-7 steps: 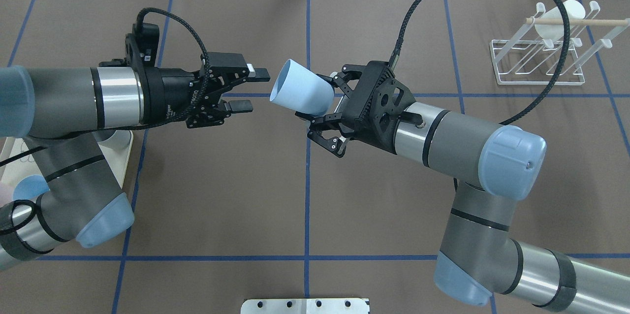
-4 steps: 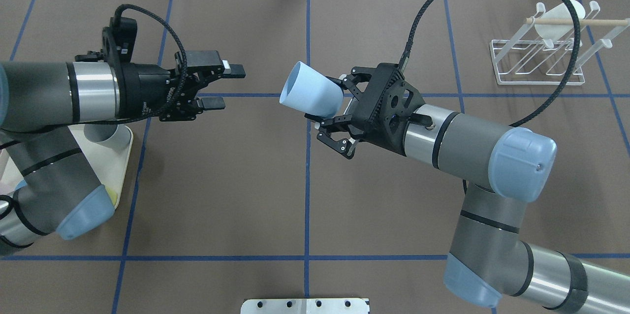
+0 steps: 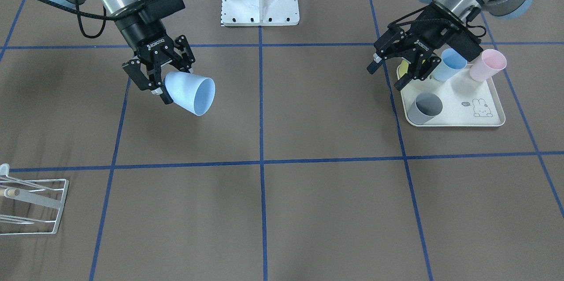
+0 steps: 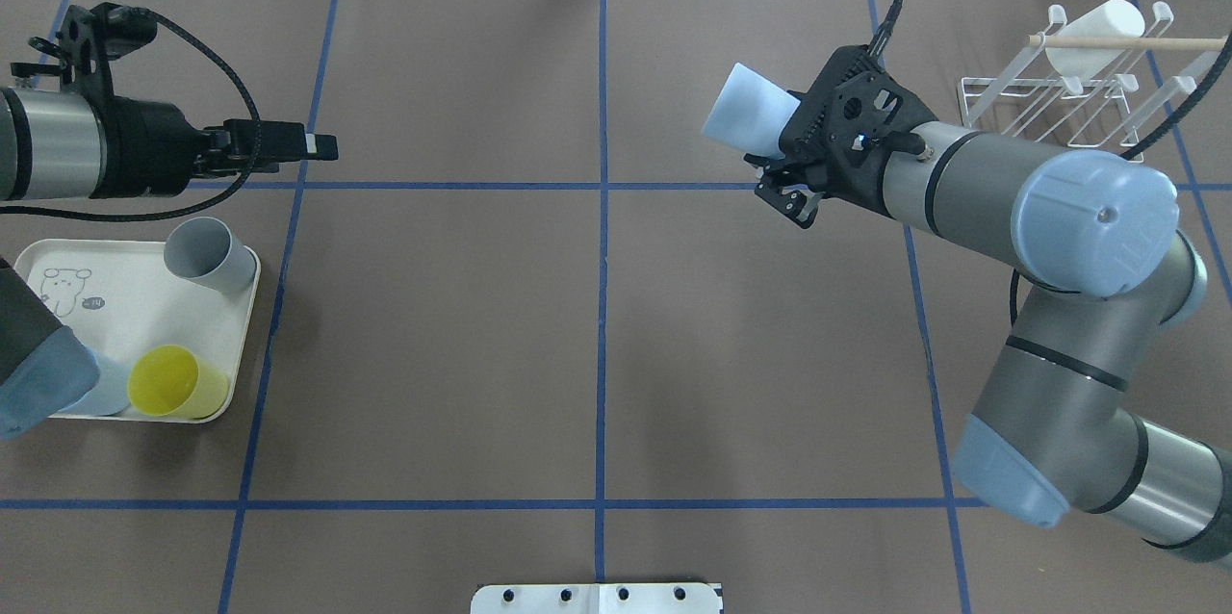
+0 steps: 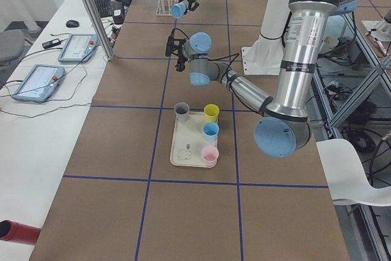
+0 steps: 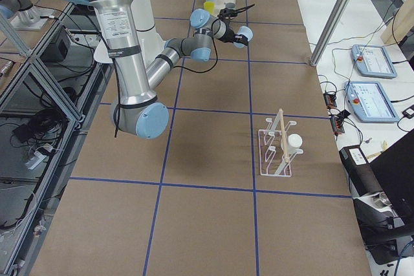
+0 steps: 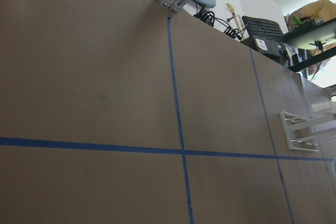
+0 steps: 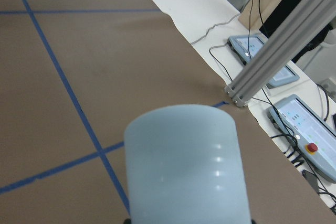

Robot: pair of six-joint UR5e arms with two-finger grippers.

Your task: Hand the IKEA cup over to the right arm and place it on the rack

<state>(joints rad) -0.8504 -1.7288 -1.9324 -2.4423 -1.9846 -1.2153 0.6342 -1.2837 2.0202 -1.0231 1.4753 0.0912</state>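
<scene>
While our right gripper (image 3: pixel 174 85) clamps the blue cup (image 3: pixel 194 94) (mouth tipped sideways) at upper left, our left gripper (image 3: pixel 390 74) hangs spread wide near the tray (image 3: pixel 454 116), upper right.

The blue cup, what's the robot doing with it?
The robot's right hand is holding the blue cup sideways up in the air. The cup is meant to go on the white rack, but it isn't there yet. One white cup already sits on that rack. The left hand is open and empty, near the tray with the other cups.
</scene>
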